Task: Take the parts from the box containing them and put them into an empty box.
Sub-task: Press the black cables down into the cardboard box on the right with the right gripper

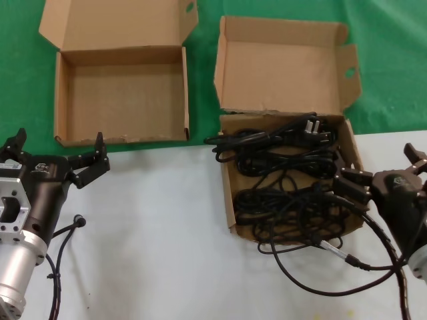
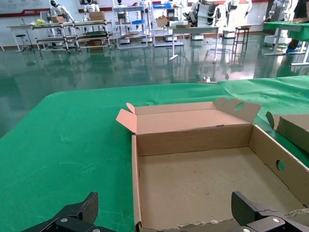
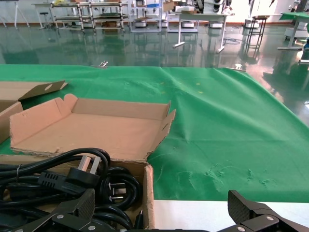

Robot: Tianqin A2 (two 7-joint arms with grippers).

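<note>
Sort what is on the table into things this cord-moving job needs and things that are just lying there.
Needed:
- power cords, bundled in the right-hand box
- box holding them, lid flaps up
- empty box, on the left
- right gripper, open at the full box's edge
- left gripper, open near the empty box

Just there:
- green cloth
- white tabletop

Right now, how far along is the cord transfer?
Nothing moved yet: the wide box holds nothing, and all black power cords fill the flapped box. The right pincer, open, sits at that box's edge; the left pincer, open, waits near the wide box.
</note>
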